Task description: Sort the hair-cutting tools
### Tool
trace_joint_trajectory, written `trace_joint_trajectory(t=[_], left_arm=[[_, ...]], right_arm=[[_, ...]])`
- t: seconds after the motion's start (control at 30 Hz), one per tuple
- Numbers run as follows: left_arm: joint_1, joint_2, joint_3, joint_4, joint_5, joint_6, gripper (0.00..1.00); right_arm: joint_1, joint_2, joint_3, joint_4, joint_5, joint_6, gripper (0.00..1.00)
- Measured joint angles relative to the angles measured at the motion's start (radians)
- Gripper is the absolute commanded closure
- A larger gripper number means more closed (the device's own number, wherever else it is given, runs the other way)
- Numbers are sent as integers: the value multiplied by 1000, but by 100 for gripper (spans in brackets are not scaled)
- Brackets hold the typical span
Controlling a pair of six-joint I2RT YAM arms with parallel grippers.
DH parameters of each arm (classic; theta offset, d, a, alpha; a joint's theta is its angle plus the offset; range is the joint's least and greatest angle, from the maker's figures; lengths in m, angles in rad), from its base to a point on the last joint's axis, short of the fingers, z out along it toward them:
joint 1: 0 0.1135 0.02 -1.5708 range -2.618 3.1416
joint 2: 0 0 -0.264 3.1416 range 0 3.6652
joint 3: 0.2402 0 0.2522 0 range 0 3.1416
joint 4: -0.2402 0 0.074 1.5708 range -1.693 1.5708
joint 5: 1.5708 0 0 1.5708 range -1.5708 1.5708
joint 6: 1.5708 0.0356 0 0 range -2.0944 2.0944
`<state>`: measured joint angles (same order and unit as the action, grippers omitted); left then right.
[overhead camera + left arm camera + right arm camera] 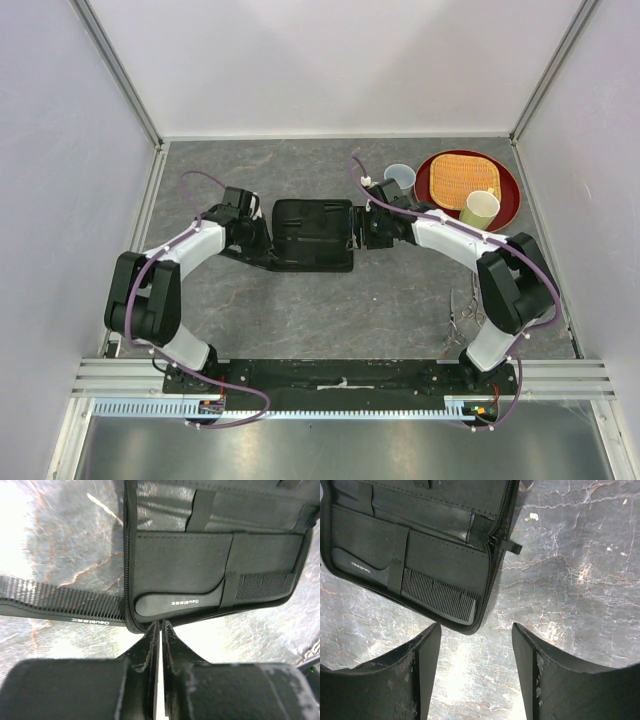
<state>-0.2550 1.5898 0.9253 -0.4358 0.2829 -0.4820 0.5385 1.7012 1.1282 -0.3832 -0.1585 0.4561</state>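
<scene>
We note left gripper (160, 628) closed together at the case (180, 565) edge, right gripper (476, 630) apart beside it; handled comb (439, 592) inside, straight comb (60, 603) on desk (65, 535).

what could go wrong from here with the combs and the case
1. The left pincer is shut right at the edge of the case; pushing on may shove it instead of reaching the loose comb.
2. The tucked comb sits under a strap, so the open right pincer pulling it may drag the case along.
</scene>
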Motion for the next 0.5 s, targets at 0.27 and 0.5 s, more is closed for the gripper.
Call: trace_joint_trajectory(t=[0.27, 0.5], left_arm=[[0, -61, 15, -1, -84, -1, 62], [0, -72, 14, -5, -156, -1, 51]], right_arm=[[8, 11, 27, -2, 39, -23, 55], [63, 52, 66, -3, 56, -44, 63]])
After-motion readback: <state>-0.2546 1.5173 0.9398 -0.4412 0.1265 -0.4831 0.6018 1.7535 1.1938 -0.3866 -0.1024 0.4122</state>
